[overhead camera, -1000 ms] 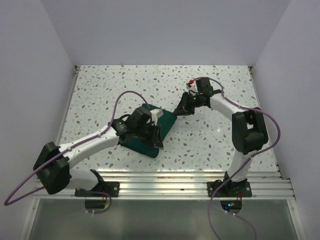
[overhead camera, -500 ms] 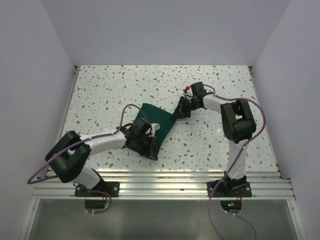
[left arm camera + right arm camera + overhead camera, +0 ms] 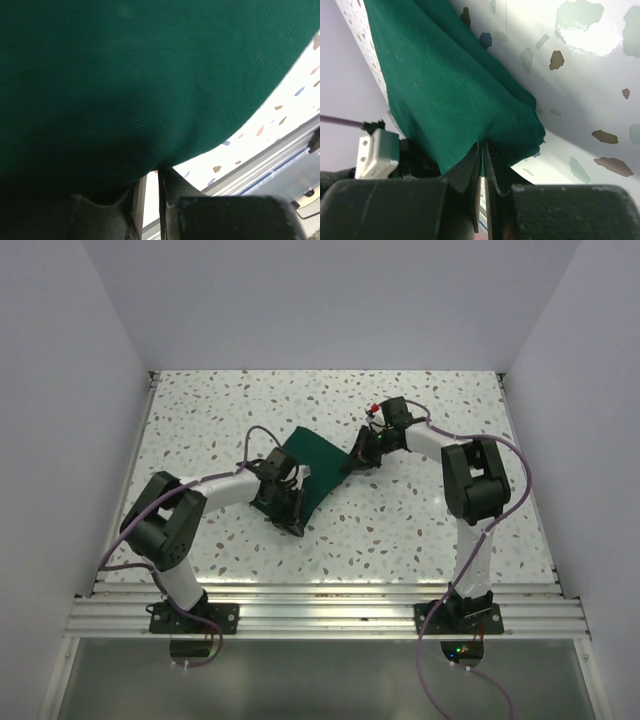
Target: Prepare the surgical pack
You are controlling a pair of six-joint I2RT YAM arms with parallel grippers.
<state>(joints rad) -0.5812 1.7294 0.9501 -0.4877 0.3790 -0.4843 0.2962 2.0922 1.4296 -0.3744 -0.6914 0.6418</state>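
Top external: dark green drape (image 3: 312,462), centre of tabletop (image 3: 200,420). The left claw (image 3: 290,512) pinches its 7 o'clock edge; the right claw (image 3: 357,460) pinches its 3 o'clock corner.

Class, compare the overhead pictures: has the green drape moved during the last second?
Yes. The green drape has shifted farther from the metal rail along the near edge, deeper into the workspace.
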